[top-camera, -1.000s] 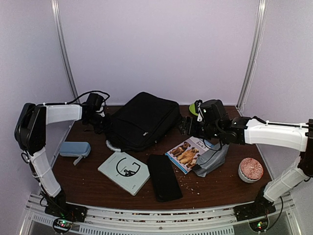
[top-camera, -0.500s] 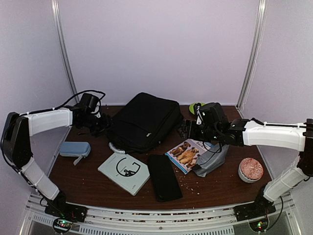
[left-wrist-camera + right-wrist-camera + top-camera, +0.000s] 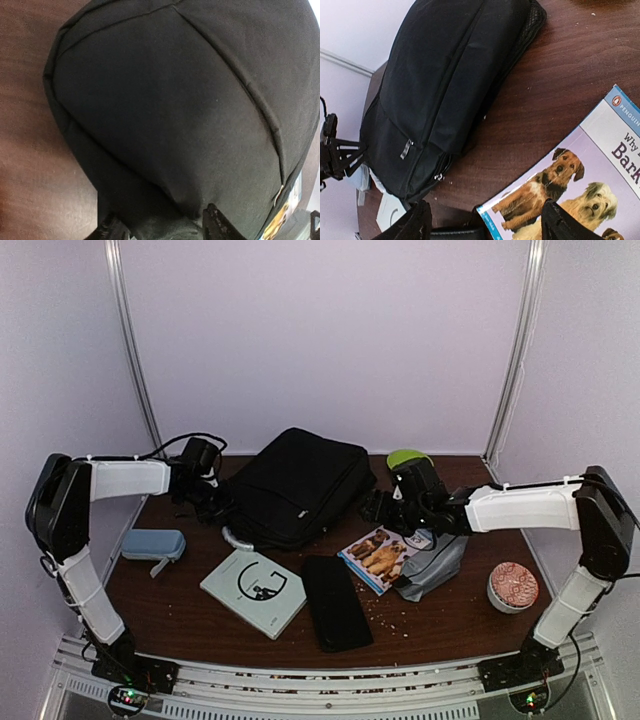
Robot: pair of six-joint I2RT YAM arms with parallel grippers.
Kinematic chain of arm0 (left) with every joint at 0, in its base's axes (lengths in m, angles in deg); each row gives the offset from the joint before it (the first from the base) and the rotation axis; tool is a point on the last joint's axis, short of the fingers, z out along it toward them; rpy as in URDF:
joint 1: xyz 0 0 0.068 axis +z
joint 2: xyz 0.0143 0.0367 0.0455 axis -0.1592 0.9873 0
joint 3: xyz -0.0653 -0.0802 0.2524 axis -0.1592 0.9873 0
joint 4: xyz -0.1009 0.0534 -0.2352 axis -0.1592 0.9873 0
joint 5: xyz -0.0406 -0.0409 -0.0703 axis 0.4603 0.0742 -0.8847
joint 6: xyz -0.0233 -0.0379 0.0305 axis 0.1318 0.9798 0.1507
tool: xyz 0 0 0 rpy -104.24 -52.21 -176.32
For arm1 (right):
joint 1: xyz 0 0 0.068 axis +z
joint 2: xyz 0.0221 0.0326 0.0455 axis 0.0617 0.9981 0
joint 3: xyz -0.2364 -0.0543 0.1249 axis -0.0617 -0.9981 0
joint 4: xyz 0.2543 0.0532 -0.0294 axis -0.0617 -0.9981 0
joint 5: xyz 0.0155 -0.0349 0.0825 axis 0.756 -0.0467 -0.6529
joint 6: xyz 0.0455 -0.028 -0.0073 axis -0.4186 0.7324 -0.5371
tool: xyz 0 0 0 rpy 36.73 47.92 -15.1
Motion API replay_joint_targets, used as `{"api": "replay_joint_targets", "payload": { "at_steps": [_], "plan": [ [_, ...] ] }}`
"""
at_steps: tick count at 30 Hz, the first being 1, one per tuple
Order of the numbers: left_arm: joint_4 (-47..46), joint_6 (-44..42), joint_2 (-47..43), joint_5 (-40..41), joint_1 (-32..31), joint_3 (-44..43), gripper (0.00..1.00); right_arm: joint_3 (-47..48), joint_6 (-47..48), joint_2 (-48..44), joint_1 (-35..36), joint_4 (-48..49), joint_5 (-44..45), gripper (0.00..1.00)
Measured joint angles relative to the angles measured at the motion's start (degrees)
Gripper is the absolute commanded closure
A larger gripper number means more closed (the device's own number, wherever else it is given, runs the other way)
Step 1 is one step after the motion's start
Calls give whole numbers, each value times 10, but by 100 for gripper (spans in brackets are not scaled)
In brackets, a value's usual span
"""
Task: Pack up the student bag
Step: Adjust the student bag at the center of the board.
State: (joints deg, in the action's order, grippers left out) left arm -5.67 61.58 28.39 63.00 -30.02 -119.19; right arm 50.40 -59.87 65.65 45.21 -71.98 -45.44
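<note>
Shows the student bag [image 3: 295, 485] lying flat and zipped at the back of the bench [image 3: 450, 610]. Shows the left gripper [image 3: 162, 227] half open astride the bag's end fabric, likely to steady it for unzipping; cannot tell whether it pinches firmly. Shows the right gripper [image 3: 487, 222] wide and empty above a dog book [image 3: 570, 185] beside the bag.

A dark brown wooden table [image 3: 455, 615] fills the middle. The back wall [image 3: 330, 340] at 12 o'clock is plain pale purple. The left wall [image 3: 50, 360] at 9 o'clock and the right wall [image 3: 590, 360] at 3 o'clock are the same colour. A shiny silver pole [image 3: 130, 340] stands at 11 o'clock, and a second pole [image 3: 518, 340] at 1 o'clock. A metal rail [image 3: 320, 692] runs along the table's edge at 6 o'clock. The light is soft.
</note>
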Motion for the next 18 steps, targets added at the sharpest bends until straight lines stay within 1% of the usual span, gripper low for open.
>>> {"api": "replay_joint_targets", "payload": {
  "at_steps": [2, 6, 7, 11, 12, 14, 18],
  "plan": [
    [2, -8, 13, 1, 3, -17, 63, 17, -24, 26, -16, 8, -5, 27],
    [12, -23, 21, 6, 7, -33, 80, 69, -61, 80, -36, 28, -11, 33],
    [14, -26, 23, 5, 8, -38, 82, 82, -70, 94, -38, 35, -15, 34],
    [27, -46, 38, 4, 14, -64, 98, 138, -103, 155, -43, 57, -32, 40],
    [30, -52, 42, 4, 14, -71, 100, 151, -110, 169, -43, 59, -35, 41],
    [34, -66, 50, 4, 16, -81, 100, 181, -121, 196, -43, 59, -40, 44],
    [50, -86, 57, 4, 17, -97, 100, 223, -141, 233, -44, 57, -45, 46]
  ]
}}
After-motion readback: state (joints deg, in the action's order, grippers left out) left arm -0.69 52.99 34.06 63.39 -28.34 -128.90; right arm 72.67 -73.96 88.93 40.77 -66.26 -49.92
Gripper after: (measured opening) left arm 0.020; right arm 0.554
